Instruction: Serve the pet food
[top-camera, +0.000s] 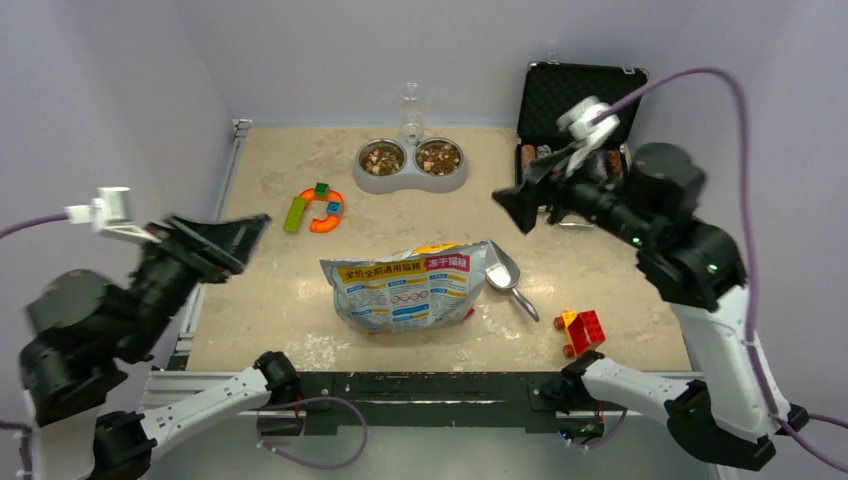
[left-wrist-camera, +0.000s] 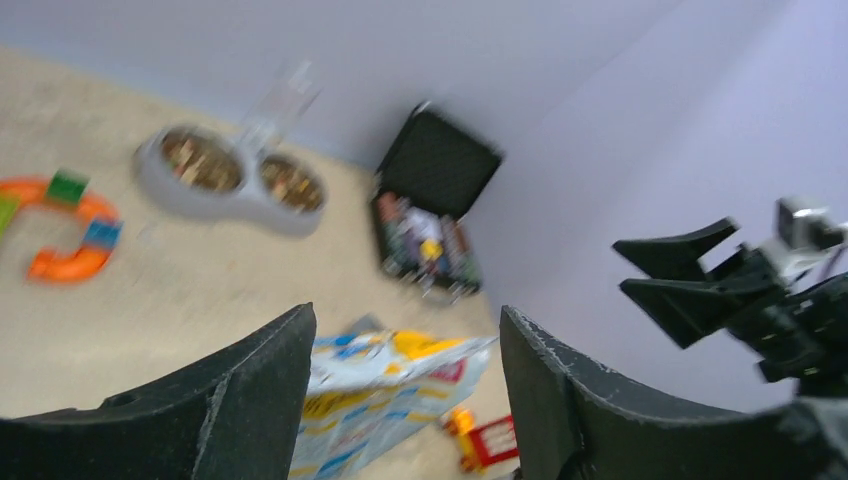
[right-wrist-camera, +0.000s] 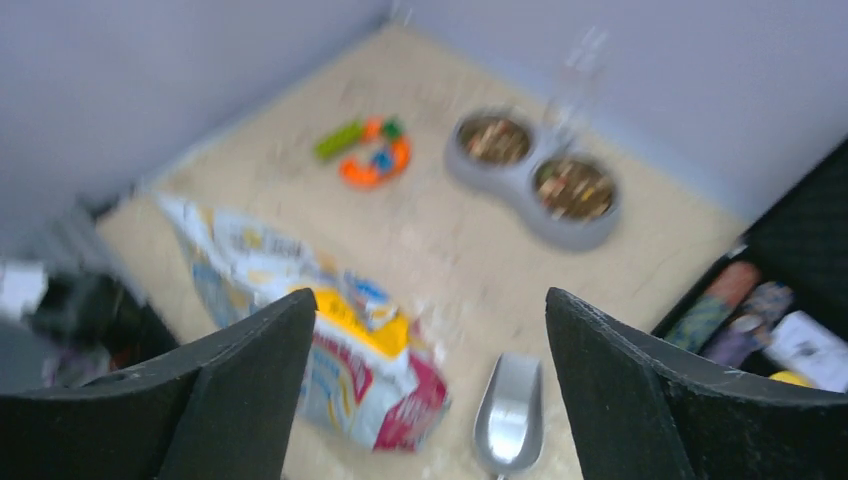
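The pet food (top-camera: 382, 157) is brown kibble filling both cups of a grey double bowl (top-camera: 410, 180) at the back middle of the table; the wrist views show the same kibble (left-wrist-camera: 195, 160) (right-wrist-camera: 493, 140). A printed foil bag (top-camera: 410, 288) stands upright in the middle, with a metal scoop (top-camera: 508, 275) by its right end. My left gripper (top-camera: 255, 243) hangs open above the table's left edge, nothing between its fingers (left-wrist-camera: 406, 312). High over the right side, my right gripper (top-camera: 510, 212) is open and empty too, looking down on bag (right-wrist-camera: 340, 340) and scoop (right-wrist-camera: 510, 410).
An open black case (top-camera: 575, 110) with stacked poker chips stands at the back right. A clear bottle (top-camera: 411, 110) rises behind the bowl. An orange ring toy (top-camera: 325, 210) and a green brick (top-camera: 295, 213) lie left of centre. Red and yellow bricks (top-camera: 582, 328) sit front right.
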